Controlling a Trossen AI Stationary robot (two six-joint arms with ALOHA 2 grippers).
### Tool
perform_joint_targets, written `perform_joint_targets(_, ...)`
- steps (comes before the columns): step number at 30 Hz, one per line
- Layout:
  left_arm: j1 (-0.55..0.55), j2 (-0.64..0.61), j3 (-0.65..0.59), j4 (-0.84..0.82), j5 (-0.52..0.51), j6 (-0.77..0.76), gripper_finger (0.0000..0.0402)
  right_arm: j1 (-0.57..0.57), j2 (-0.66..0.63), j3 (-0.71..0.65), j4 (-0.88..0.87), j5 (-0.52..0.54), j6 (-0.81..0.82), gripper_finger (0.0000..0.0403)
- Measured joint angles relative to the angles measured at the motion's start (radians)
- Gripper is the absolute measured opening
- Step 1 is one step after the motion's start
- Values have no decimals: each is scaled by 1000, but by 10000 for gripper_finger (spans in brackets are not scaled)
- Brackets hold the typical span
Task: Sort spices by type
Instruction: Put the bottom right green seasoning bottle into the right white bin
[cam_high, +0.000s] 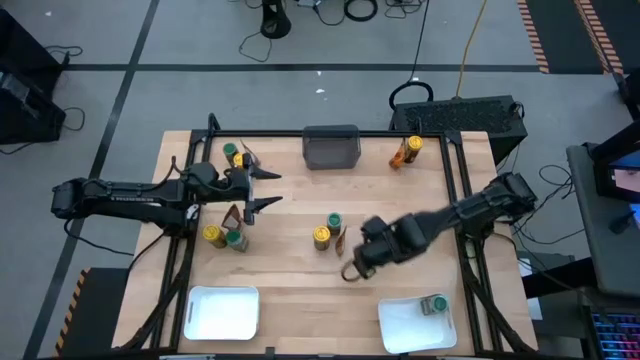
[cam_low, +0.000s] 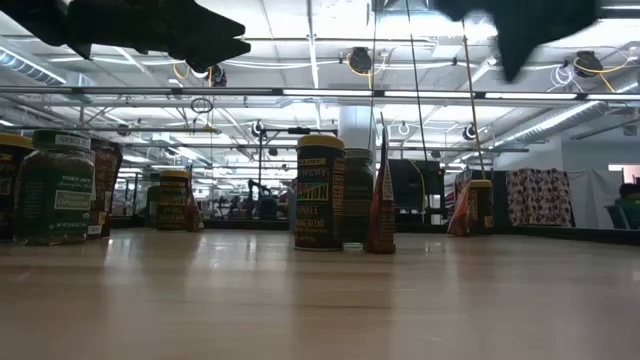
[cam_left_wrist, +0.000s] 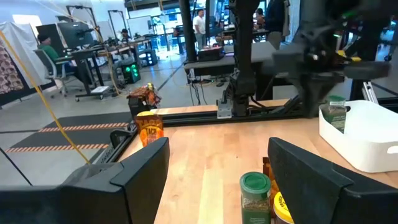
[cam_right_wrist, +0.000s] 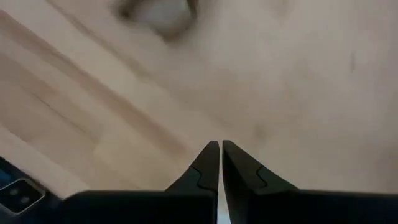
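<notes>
The spices stand in small groups on the wooden table. At the centre are a green-lidded jar, a yellow-lidded jar and a brown packet. Another group stands near the left, one at the far left, and a yellow jar with a packet at the far right. One green jar lies in the near right white tray. My left gripper hovers open and level, pointing at the centre group. My right gripper is shut, points down over bare wood near the centre group, and holds nothing.
A dark grey bin stands at the far edge in the middle. A second white tray sits at the near left. A black frame runs round the table. Bare wood lies between the two trays and right of the centre group.
</notes>
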Motion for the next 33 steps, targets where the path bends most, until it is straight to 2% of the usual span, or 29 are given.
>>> perform_joint_targets(5, 0, 5, 0, -32, 0, -13, 277, -142, 0, 47, 67, 88, -458, 22)
perform_joint_targets(10, -5, -3, 55, -181, -2, -112, 277, -249, 0, 56, 204, 85, -833, 65)
perform_joint_targets(12, -25, -4, 111, -294, -43, -128, 277, -277, 1, 56, 232, 81, -950, 89)
perform_joint_targets(14, -65, -3, 166, -450, -165, -135, 277, -301, 1, 56, 240, 79, -1041, 118)
perform_joint_targets(17, -153, 5, 213, -590, -402, -159, 277, -329, 1, 56, 241, 79, -1154, 163)
perform_joint_targets(19, -214, 5, 221, -626, -500, -172, 277, -346, 1, 56, 241, 79, -1209, 190)
perform_joint_targets(21, -268, 5, 221, -628, -540, -182, 277, -362, 2, 56, 243, 64, -1243, 214)
perform_joint_targets(25, -349, 5, 220, -636, -591, -200, 277, -398, 2, 25, 293, -76, -1299, 246)
perform_joint_targets(31, -427, 5, 192, -688, -717, -320, 276, -410, 3, -3, 383, -117, -1338, 263)
perform_joint_targets(33, -445, 5, 192, -703, -743, -365, 276, -408, 3, -15, 425, -161, -1339, 263)
